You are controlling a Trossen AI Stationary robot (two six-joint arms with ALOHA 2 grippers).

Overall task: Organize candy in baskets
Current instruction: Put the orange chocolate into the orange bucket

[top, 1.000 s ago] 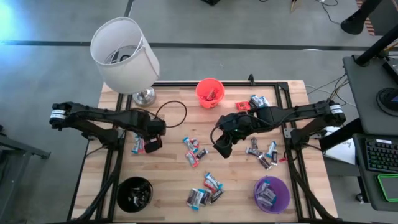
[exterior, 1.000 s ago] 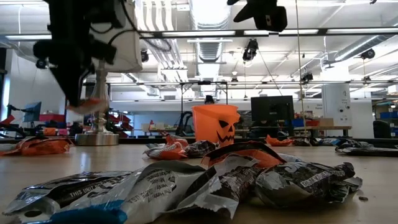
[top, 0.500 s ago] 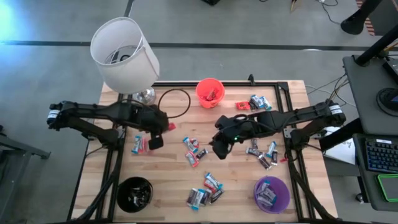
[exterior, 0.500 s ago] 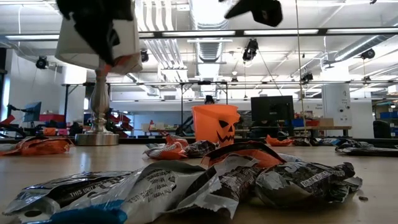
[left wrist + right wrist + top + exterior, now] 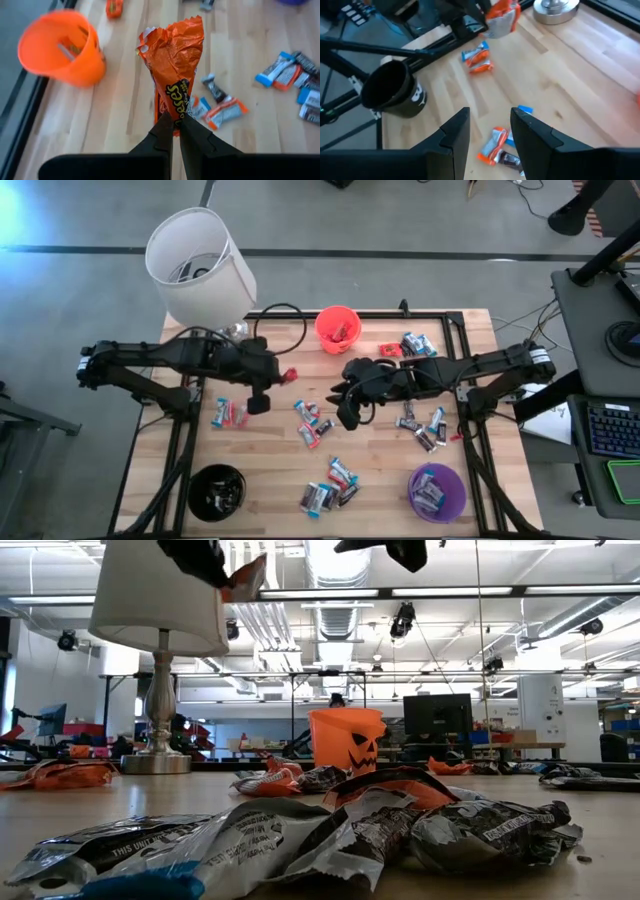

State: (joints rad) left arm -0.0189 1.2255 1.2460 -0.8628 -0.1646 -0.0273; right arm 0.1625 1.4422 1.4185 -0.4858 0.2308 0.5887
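On the table, the pumpkin-face bucket sits at twelve o'clock, the lamp at ten, another bucket at seven, and a third bucket at five. Candies lie scattered from centre toward six, with more at three and two. One wrapped peanut-butter cup hangs above the table between lamp and pumpkin-face bucket.

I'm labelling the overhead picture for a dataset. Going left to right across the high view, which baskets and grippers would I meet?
Round black basket → left gripper, shut on an orange wrapped candy → round orange-red basket → right gripper, open → round purple basket.
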